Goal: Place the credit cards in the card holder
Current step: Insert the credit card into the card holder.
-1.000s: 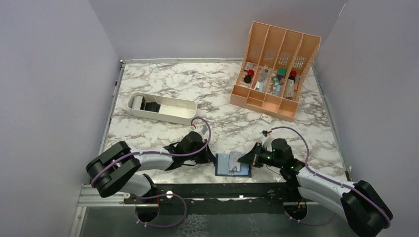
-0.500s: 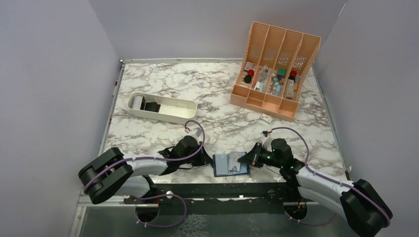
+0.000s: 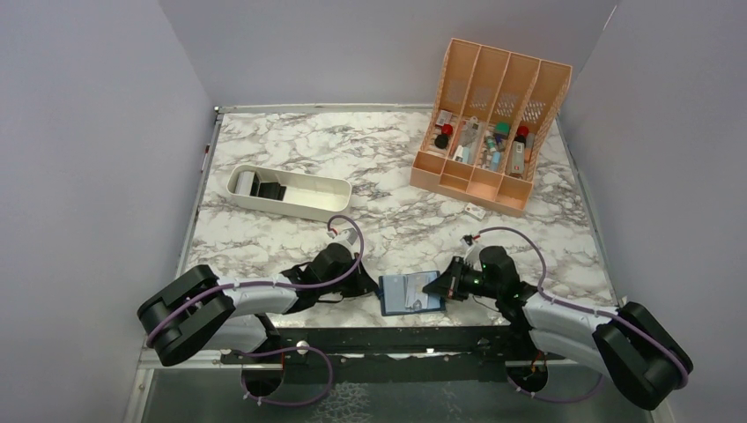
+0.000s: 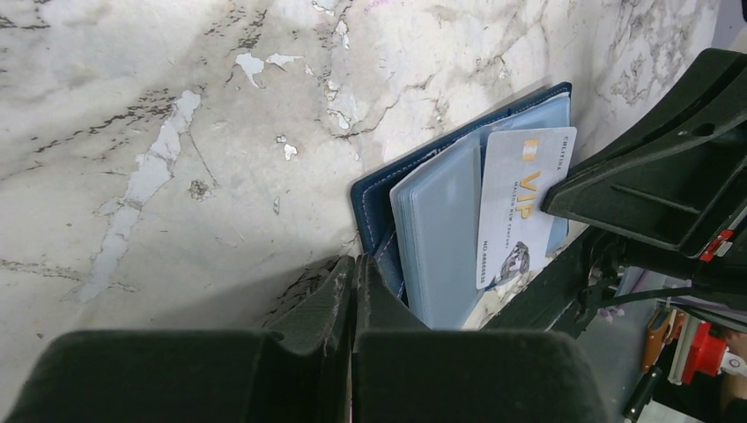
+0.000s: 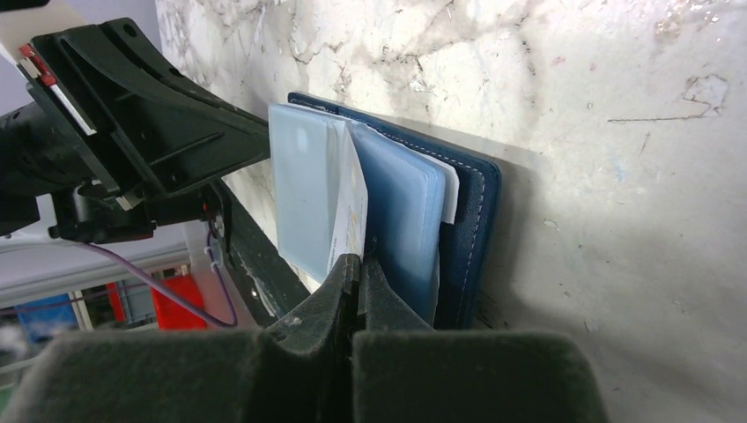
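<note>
The navy card holder [image 3: 396,301] lies open at the table's near edge, its pale blue pockets up. It also shows in the left wrist view [image 4: 374,198] and the right wrist view [image 5: 471,238]. A white credit card [image 4: 520,203] with gold "VIP" lettering lies partly between the pockets. My right gripper [image 3: 438,285] is shut on this card's edge [image 5: 352,207] at the holder's right side. My left gripper [image 3: 373,286] is shut, with its tips [image 4: 354,264] against the holder's left edge. The white edge of another card or paper shows among the pockets.
A white oblong tray [image 3: 289,193] holding dark items stands at the back left. An orange slotted organizer [image 3: 489,123] with small bottles stands at the back right. A small white object [image 3: 476,211] lies in front of it. A black rail [image 3: 396,339] runs along the near edge.
My left arm has dropped lower and stretched out, its gripper staying at the holder's left edge. The holder has slid slightly left. My right gripper keeps hold of the card.
</note>
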`<state>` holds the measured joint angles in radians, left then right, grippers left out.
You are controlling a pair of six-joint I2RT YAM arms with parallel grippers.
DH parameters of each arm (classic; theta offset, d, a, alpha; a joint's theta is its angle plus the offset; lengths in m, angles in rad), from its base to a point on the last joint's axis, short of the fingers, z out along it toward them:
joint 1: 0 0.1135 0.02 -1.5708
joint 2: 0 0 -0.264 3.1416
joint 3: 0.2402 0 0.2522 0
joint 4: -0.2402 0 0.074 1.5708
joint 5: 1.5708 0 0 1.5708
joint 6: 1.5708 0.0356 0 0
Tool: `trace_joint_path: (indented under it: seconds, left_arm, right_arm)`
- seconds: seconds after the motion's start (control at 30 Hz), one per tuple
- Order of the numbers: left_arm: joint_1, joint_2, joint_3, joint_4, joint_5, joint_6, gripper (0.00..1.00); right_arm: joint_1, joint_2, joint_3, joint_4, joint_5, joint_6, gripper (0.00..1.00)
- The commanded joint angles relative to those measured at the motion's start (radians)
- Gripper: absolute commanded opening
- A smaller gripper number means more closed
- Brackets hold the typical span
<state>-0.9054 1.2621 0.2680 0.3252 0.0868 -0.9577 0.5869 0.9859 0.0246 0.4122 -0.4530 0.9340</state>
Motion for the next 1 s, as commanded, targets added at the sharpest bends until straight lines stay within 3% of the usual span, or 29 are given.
trace_joint_path:
  seconds: [0.0, 0.97]
  left_arm:
    - [-0.007, -0.003, -0.029, -0.061, -0.041, 0.006, 0.0]
    - [-0.013, -0.004, -0.021, -0.059, -0.038, 0.008, 0.0]
  right_arm:
    - [0.001, 0.037, -0.058, 0.022, -0.031, -0.069, 0.01]
    - [0.026, 0.254, 0.009, 0.157, -0.097, -0.115, 0.01]
